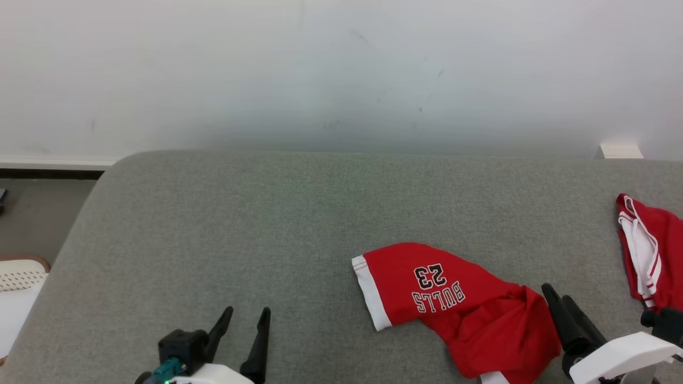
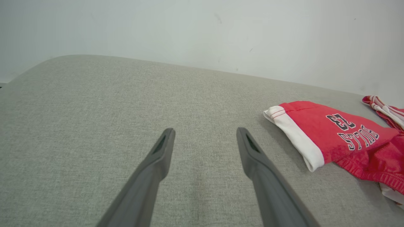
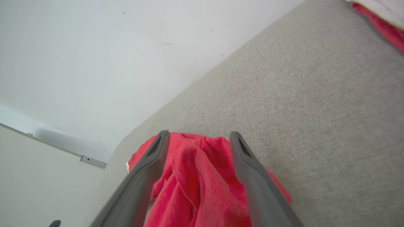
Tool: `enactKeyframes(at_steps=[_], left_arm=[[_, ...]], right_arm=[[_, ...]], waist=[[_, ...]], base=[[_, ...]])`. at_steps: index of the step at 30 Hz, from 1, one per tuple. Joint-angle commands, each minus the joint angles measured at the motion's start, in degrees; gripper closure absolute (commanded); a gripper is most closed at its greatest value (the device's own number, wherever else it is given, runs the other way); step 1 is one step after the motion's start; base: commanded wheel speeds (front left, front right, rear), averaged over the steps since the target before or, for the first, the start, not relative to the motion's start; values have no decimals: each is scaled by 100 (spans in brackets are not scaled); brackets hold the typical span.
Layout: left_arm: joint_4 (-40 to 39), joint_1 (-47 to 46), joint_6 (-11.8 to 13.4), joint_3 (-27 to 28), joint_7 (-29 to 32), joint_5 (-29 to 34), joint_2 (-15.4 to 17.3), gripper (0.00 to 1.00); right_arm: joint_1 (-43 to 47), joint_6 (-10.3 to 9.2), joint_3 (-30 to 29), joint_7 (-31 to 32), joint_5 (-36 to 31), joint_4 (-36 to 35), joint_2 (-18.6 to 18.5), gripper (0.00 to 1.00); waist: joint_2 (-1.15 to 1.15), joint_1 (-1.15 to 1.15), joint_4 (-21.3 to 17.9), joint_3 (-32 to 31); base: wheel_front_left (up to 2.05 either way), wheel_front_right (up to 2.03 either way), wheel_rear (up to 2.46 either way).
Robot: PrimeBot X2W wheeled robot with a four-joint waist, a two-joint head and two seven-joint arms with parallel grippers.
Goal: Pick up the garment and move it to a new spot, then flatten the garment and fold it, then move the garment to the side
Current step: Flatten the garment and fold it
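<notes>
Two long fingers of our right hand [image 3: 199, 134] stand wide apart. A bunched fold of the red Bulls shorts [image 1: 427, 288] lies loose between them, not pinched. From there the shorts run toward our left across the grey fabric surface [image 1: 213, 224]. The white-hemmed leg with the number 23 is fairly smooth, while the end by the hand is crumpled. Our left hand [image 1: 248, 312] hovers well apart from the shorts, equally wide and holding nothing. A second red garment [image 1: 651, 250] lies near the right edge. We judge the task to be at an early stage: the shorts are neither flattened nor folded, and the move aside is not yet done. Whether this is their new spot we cannot tell.
</notes>
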Motion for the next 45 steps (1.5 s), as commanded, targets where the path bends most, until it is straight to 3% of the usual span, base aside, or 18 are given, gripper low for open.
enactKeyframes(at_steps=[1,6,11,15,19,26,31,36,37,38,39,40,45], left_arm=[[29,13,8,-13,-25,-41,3,0],[57,88,15,-4,-48,-103,17,0],[62,110,35,-21,-82,-131,-8,0],[65,52,15,-62,-80,-127,-35,0],[116,9,-2,-84,-120,-151,-80,0],[248,-4,-23,-126,-213,-168,-198,0],[300,-58,-42,-130,-270,-180,-229,0],[364,-135,-53,-157,-306,-170,-280,0],[378,-143,-54,-156,-318,-172,-283,0],[391,-153,-57,-155,-319,-171,-282,0],[401,-164,-58,-153,-322,-171,-279,0],[410,-172,-60,-147,-325,-174,-273,0],[418,-171,-42,-136,-351,-169,-232,0]], right_arm=[[-31,-8,58,-155,-220,-53,-177,0],[-73,-8,131,-707,-887,-240,-627,0],[-315,-8,490,-852,-1950,-418,-892,0],[-812,-8,954,-425,-2932,-338,-881,0],[-1326,-8,1703,471,-3760,-229,-855,0],[-1868,-11,2912,1954,-4142,-255,-1169,0],[-2099,-11,3172,2195,-4398,-153,-1328,0],[-2276,-11,3200,2029,-4572,272,-1268,0],[-2280,-11,3150,1939,-4532,377,-1234,18],[-2284,-11,3098,1837,-4514,476,-1216,44],[-2279,-11,3012,1711,-4448,564,-1175,78],[-2247,-11,2933,1582,-4351,622,-1113,100],[-2072,-11,2294,1030,-3554,907,-831,100]], waist=[[0,0,5,-67],[0,0,12,-193],[0,0,27,-237],[0,0,97,-209],[0,0,281,-173],[0,0,656,-138],[0,0,812,-55],[0,0,982,56],[0,0,1007,70],[0,0,1030,83],[0,0,1047,92],[0,0,1058,98],[0,0,1053,129]], base=[[0,0,0],[0,0,0],[0,0,0],[0,0,0],[0,0,0],[0,0,0],[0,0,0],[0,0,0],[0,0,0],[0,0,0],[0,0,0],[0,0,0],[0,0,0]])
